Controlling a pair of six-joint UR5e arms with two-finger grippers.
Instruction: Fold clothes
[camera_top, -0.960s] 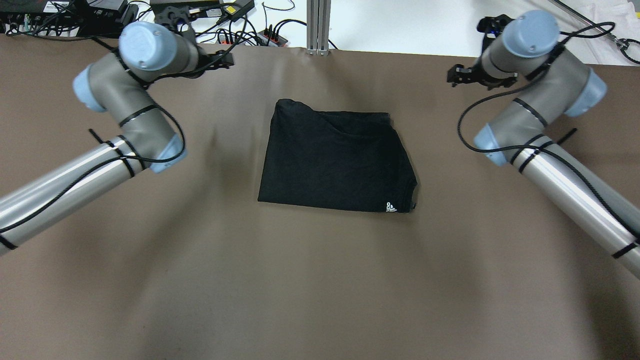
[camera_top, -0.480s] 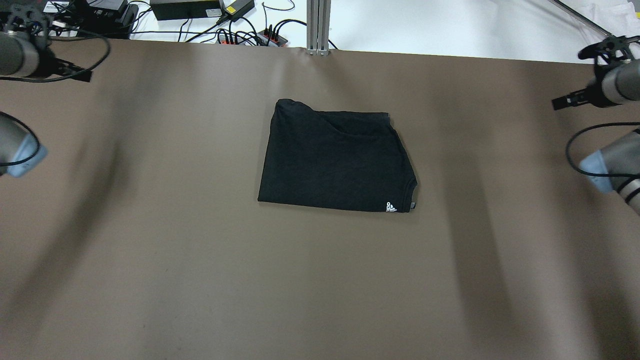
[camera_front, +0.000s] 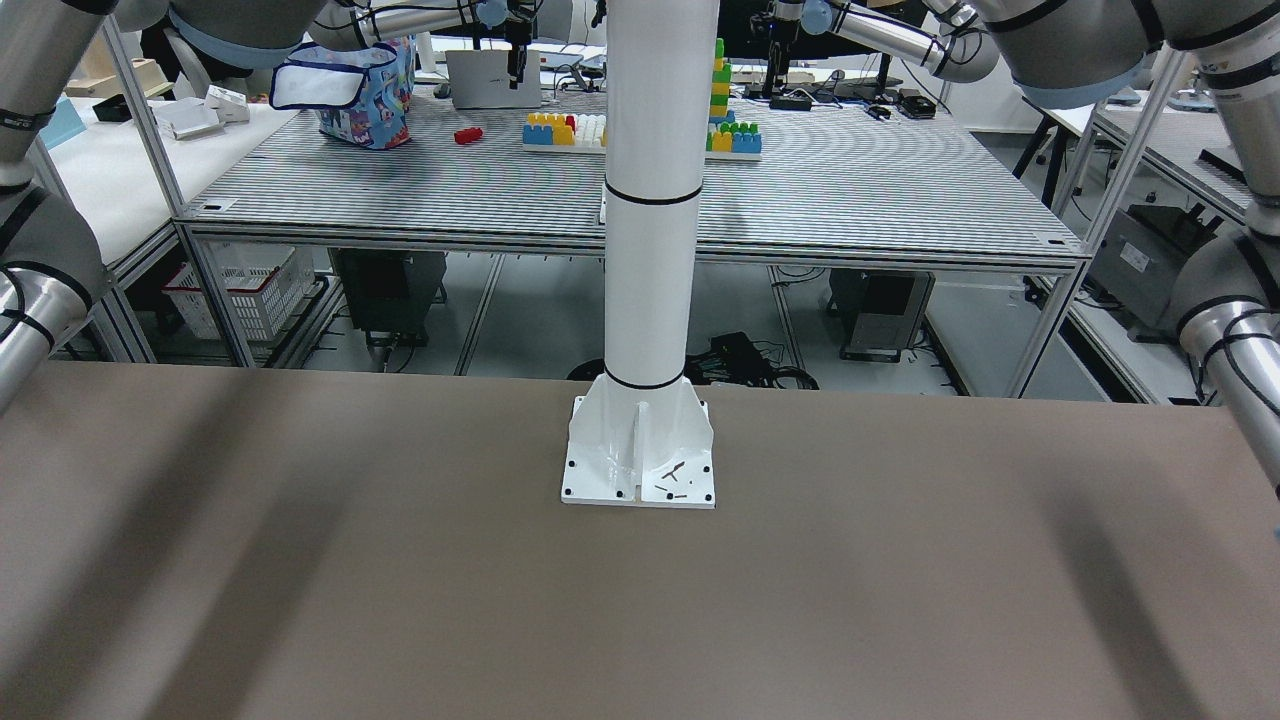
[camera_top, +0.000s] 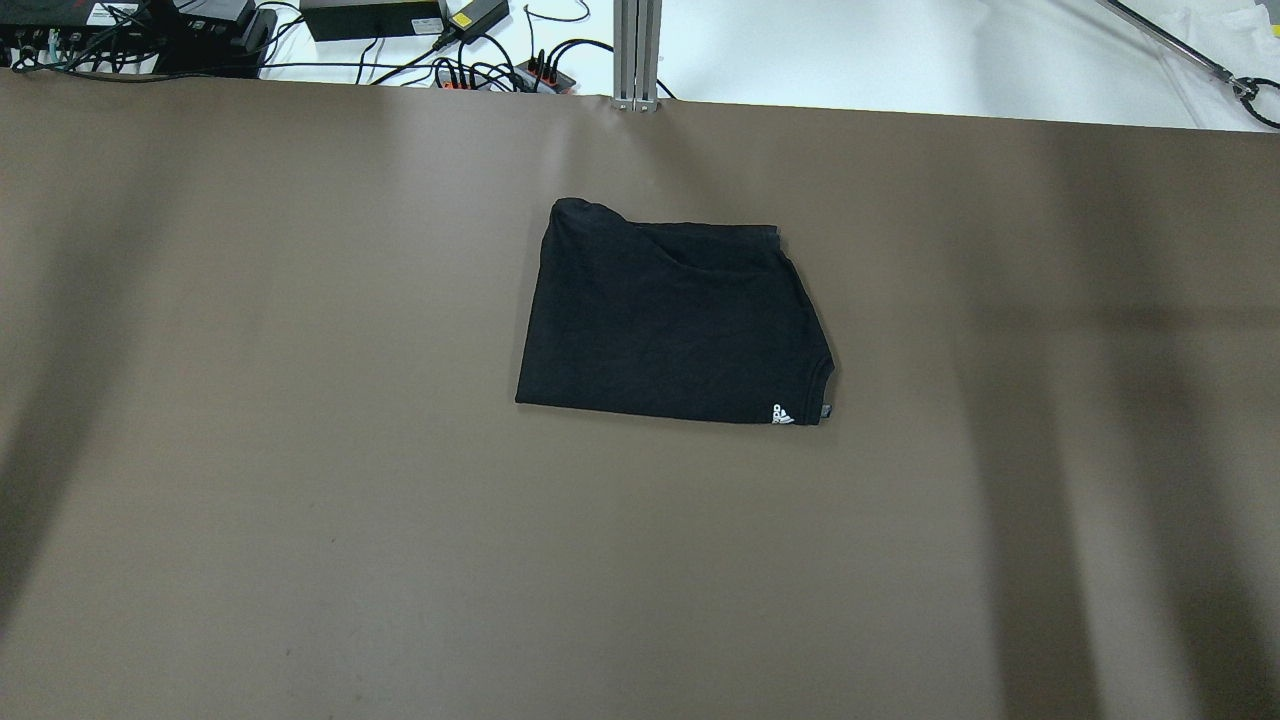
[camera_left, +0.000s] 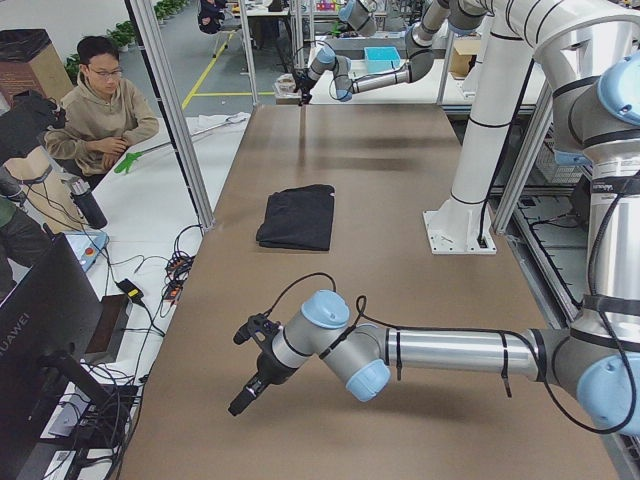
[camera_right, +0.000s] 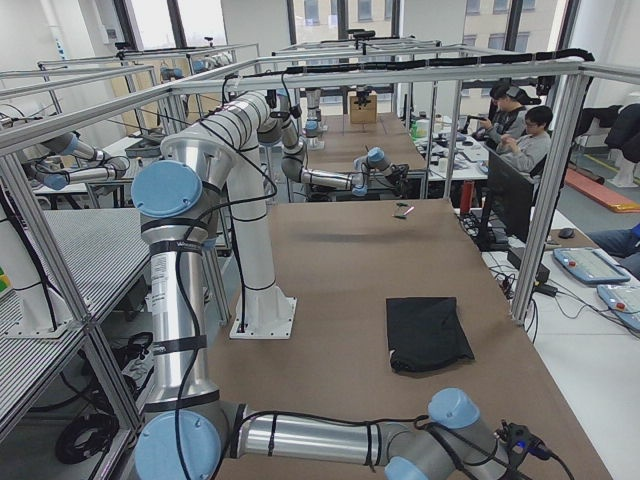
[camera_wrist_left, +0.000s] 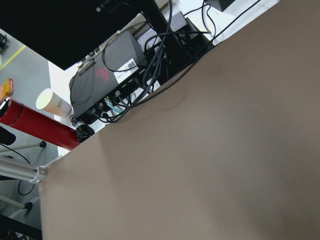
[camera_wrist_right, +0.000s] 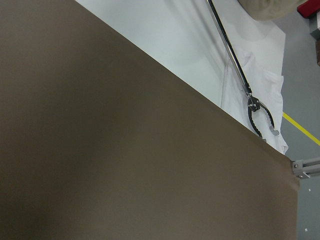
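Front-facing view: brown table (camera_front: 300, 600) and white pole base (camera_front: 640, 450); garment and grippers out of frame. Overhead: the black garment (camera_top: 675, 315) lies mid-table toward the far edge, a compact layered rectangle, no arm near it. Left side view: left gripper (camera_left: 240, 400) sits low at the table end, well apart from the garment; jaw state cannot be told. Right side view: right gripper (camera_right: 518, 442) likewise, jaws indeterminable. Judgement: folding appears complete; nothing evidently outstanding.

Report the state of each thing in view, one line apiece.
Thin black fabric garment: folded into a rough rectangle, lying flat on the brown table, ungripped.
Left gripper: clear of the garment, jaws cannot be judged.
Right gripper: clear of the garment, jaws cannot be judged.
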